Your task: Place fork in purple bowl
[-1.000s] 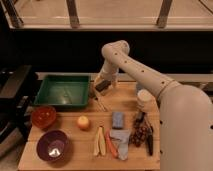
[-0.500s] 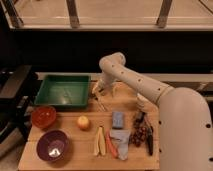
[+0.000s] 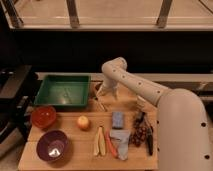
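The white robot arm (image 3: 145, 92) reaches in from the right and bends down over the back of the light wooden desk (image 3: 75, 159). Its gripper (image 3: 103, 93) hangs low just beside the right rim of the green rectangular plastic tray (image 3: 44, 93). The gripper is partly open and grips nothing.

The slim, pale silvery-cream fork (image 3: 100, 104) shows as a thin slanted streak right under the gripper, close to the tray's front right corner. It cannot be told whether the two touch. The round, glossy purple bowl (image 3: 42, 139) stands at the front left corner of the desk, well apart from the fork, with a pale shine inside. A red-brown bowl (image 3: 43, 116) sits just behind it, in front of the tray.

A small round orange fruit (image 3: 83, 122) lies near the middle of the desk. In front of it are pale yellow strips (image 3: 98, 143) with an orange stick (image 3: 111, 145) beside them. To the right lie a blue-grey rectangular block (image 3: 118, 120), a grey crumpled cloth (image 3: 121, 141) and a dark cluster of grapes (image 3: 140, 133).
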